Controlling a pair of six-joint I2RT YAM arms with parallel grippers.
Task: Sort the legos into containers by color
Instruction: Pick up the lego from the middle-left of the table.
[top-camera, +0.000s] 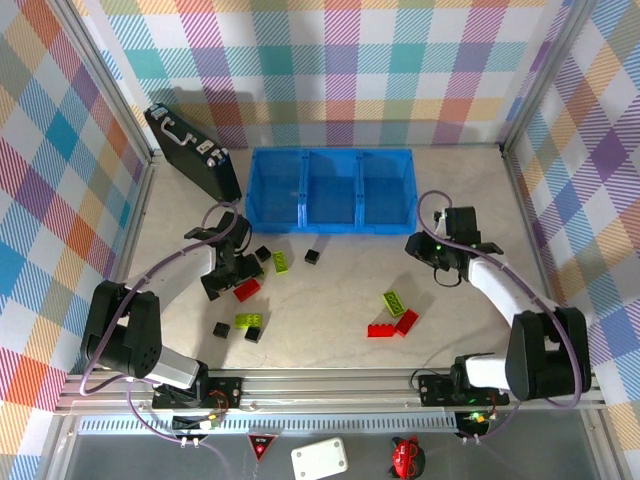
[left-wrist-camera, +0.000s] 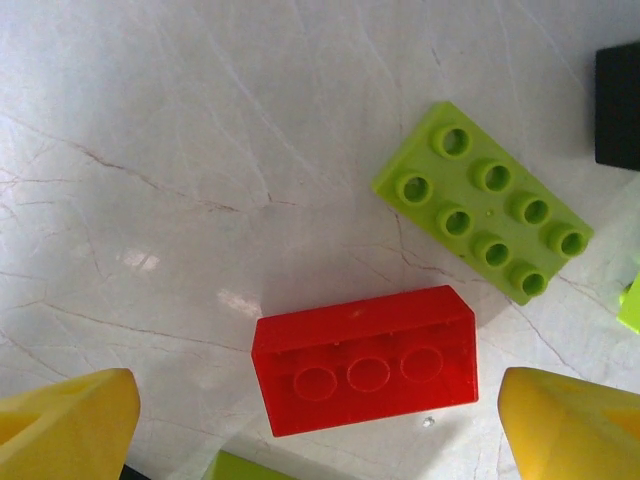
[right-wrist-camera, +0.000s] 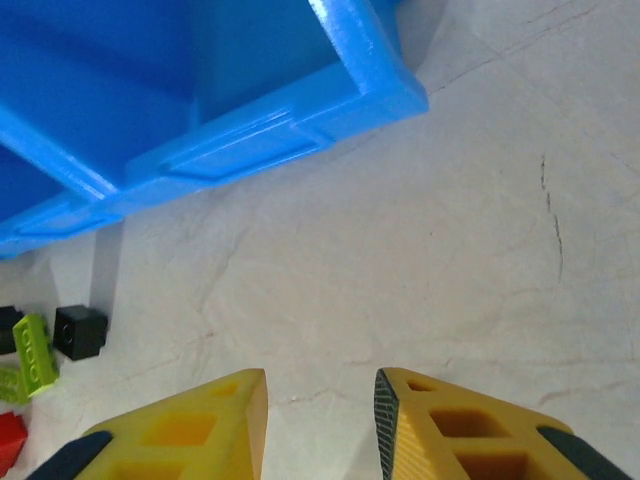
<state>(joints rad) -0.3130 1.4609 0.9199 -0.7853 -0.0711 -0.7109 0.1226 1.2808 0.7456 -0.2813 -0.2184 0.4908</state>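
Sorting starts with the red lego (left-wrist-camera: 365, 375). It lies hollow underside up on the pale, veined surface (left-wrist-camera: 150, 130), at the left and nearer than the blue tray (top-camera: 330, 152). It sits between the yellow fingers of the left claw (left-wrist-camera: 315, 385), which are released wide. Its long axis runs finger to finger, so a squeeze would likely catch its short ends. A glossy, studded lime lego (left-wrist-camera: 485, 200) lies just beyond. The right claw (right-wrist-camera: 320, 400), narrowly parted and empty, hovers off the tray's near right corner.

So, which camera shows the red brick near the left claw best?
Left wrist view: the red brick lies large, hollow side up, between the fingers of the left claw. In the top view it is a small red patch beside that claw.
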